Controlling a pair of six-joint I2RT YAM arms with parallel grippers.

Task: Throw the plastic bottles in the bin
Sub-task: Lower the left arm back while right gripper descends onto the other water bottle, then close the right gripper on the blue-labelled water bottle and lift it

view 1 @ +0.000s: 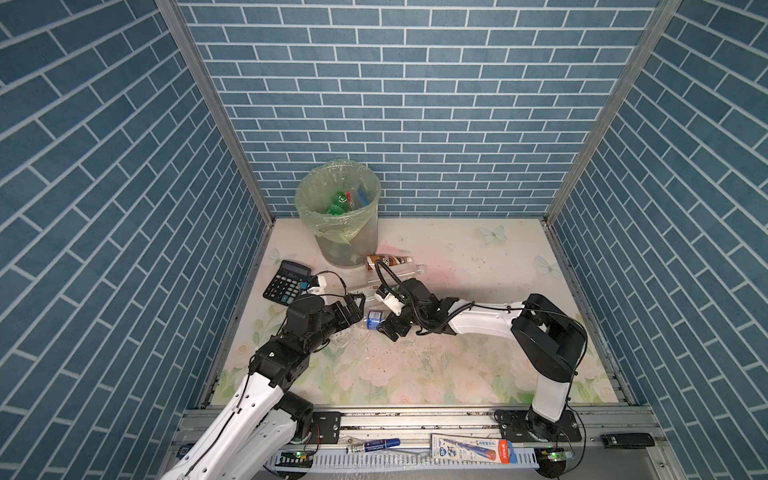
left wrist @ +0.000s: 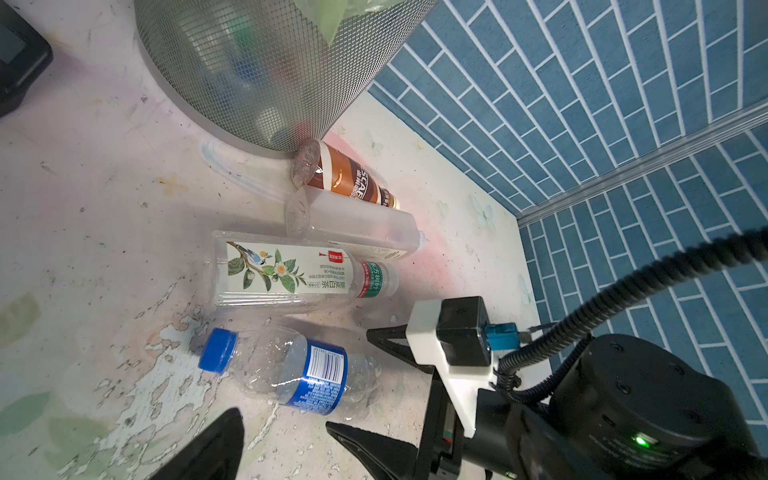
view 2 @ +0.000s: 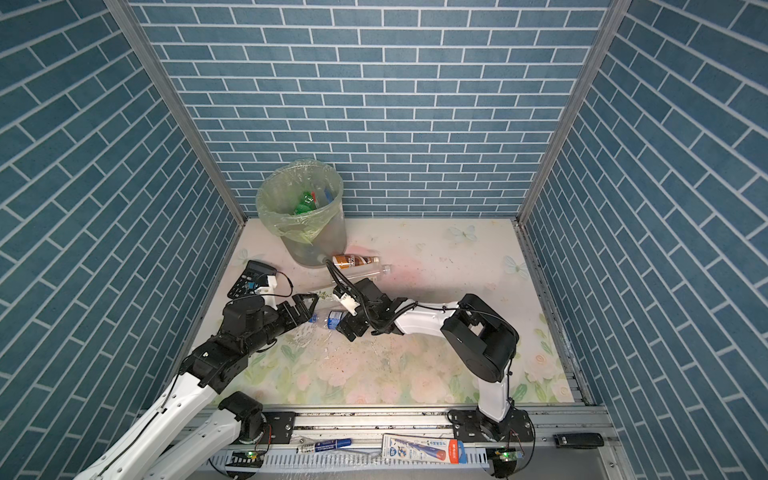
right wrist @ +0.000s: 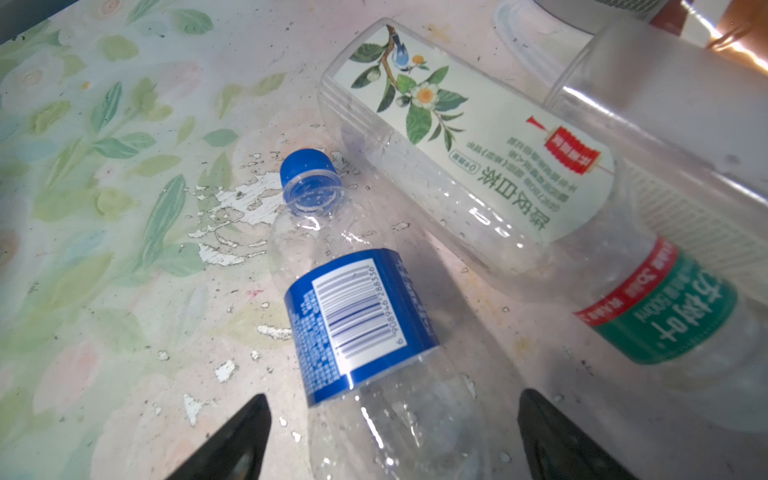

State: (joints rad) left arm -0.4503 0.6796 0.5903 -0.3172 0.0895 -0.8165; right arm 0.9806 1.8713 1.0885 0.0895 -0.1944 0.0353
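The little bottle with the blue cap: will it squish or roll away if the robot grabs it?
The blue-capped bottle looks empty and dented, so probably light and squishy. It lies on its side, so a nudge may roll it.

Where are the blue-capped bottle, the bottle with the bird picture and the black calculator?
blue-capped bottle (right wrist: 361, 320): right wrist view, on its blue label.
bird-picture bottle (left wrist: 286, 270): left wrist view, on its white label.
black calculator (view 1: 282, 289): in a top view, on its keys.
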